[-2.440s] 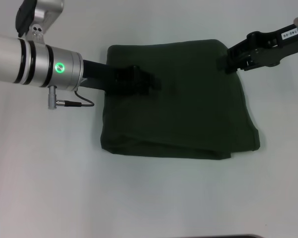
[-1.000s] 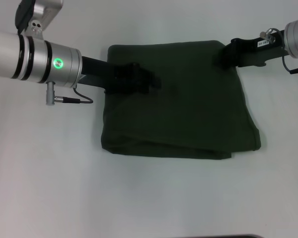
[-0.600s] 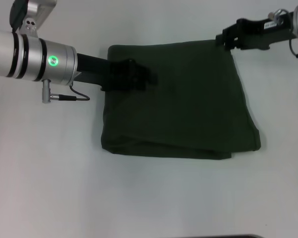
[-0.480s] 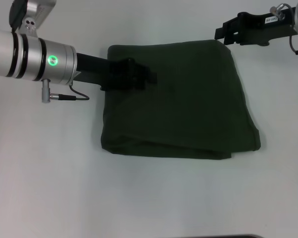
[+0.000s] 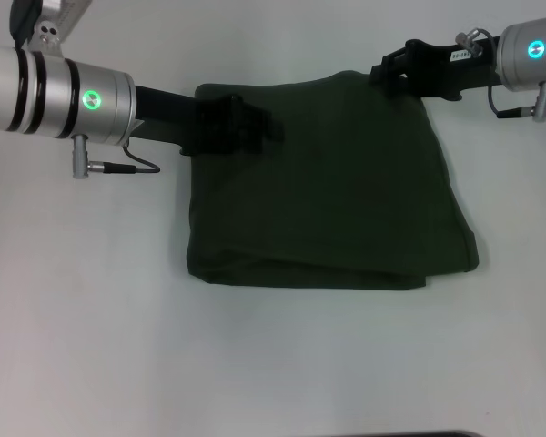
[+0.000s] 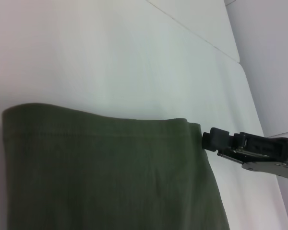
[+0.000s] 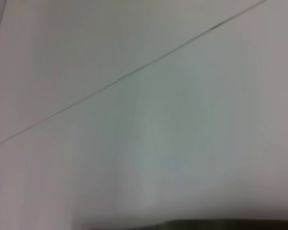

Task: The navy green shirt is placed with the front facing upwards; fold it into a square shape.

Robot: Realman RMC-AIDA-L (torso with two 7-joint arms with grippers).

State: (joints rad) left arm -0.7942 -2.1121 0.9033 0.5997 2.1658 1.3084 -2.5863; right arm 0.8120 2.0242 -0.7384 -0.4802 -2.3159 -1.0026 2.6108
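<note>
The navy green shirt [image 5: 328,191] lies on the white table, folded into a rough square of several layers, with no lettering showing. My left gripper [image 5: 259,129] hovers low over its far left corner, black against the dark cloth. My right gripper [image 5: 387,71] sits at the far right corner, its tip just at the cloth's edge. The left wrist view shows the shirt's [image 6: 105,177] far hem with the right gripper [image 6: 213,140] right beside that corner. In the right wrist view I see only table and a dark strip along one edge.
The white table [image 5: 91,319] spreads wide around the shirt. A thin seam [image 6: 192,28] crosses it beyond the far hem. A grey cable [image 5: 127,166] hangs from my left wrist, beside the shirt's left edge.
My right gripper came down at the far right corner, pulled back, then moved left along the far edge. My left arm drew back slightly toward the far left. The shirt's far right edge shifted a little.
</note>
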